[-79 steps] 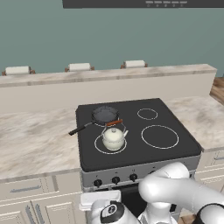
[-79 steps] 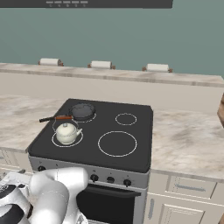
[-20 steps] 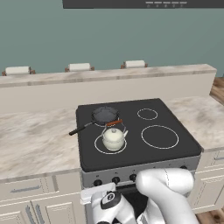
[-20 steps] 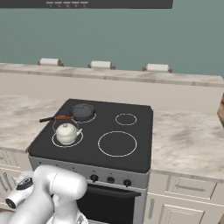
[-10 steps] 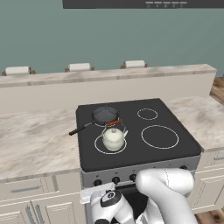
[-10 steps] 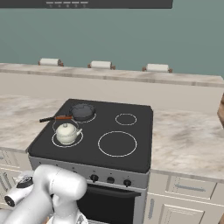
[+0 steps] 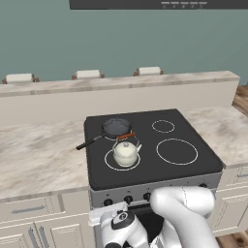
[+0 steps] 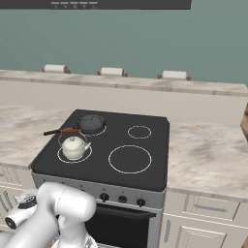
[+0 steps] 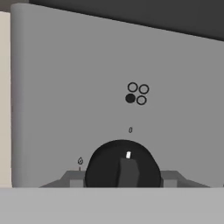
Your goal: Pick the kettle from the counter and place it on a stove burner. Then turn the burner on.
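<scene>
The cream-white kettle (image 7: 125, 153) (image 8: 73, 147) stands upright on the front-left stove burner (image 7: 109, 165) (image 8: 83, 159), a white ring on the black glass. The beige marble counter (image 7: 38, 160) (image 8: 208, 150) flanks the stove on both sides. My gripper (image 7: 108, 209) (image 9: 123, 179) is low, against the stove's front panel at its left end. In the hand view a black knob (image 9: 122, 162) sits between the two fingertips (image 9: 73, 180), which press against its sides. Above the knob, a burner diagram (image 9: 136, 93) has its lower-left dot filled.
A black long-handled frying pan (image 7: 116, 127) (image 8: 91, 123) rests on the rear-left ring, right behind the kettle. More knobs (image 7: 128, 199) (image 8: 122, 199) line the front panel. A large ring (image 7: 177, 151) and a small ring (image 7: 163, 126) lie bare on the right side of the cooktop.
Over the earlier frames my hand rose from below and to the left up to the stove's front panel and the jaws narrowed a little. The kettle stayed on its ring.
</scene>
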### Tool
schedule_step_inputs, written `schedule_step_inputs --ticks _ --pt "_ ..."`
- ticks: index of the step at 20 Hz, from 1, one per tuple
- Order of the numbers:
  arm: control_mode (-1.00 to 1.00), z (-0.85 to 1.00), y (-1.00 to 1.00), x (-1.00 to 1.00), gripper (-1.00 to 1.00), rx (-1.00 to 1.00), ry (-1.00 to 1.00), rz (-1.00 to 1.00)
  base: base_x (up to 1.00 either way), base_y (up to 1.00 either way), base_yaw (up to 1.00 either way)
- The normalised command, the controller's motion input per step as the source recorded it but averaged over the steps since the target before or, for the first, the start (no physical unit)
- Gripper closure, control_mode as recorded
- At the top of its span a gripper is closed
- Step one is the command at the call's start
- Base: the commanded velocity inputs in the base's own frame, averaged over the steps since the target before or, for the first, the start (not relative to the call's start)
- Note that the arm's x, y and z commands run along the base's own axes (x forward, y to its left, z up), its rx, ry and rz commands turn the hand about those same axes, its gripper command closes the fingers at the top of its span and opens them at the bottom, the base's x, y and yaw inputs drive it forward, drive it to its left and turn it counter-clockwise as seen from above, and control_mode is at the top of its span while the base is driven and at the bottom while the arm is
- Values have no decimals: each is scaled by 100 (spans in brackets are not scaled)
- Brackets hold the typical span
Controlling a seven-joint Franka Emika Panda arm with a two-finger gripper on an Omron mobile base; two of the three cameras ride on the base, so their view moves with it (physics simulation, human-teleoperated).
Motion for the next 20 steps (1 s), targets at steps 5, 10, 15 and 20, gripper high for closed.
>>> schedule_step_inputs --ticks 5,10,15,20 --pt "-100 1 0 0 100 -17 0 11 0 0 0" --pt "-100 8 0 0 100 -17 0 13 0 0 0" --pt "-100 13 0 4 100 -18 7 21 0 0 0" --pt "-100 18 3 12 100 -19 15 22 0 0 0"
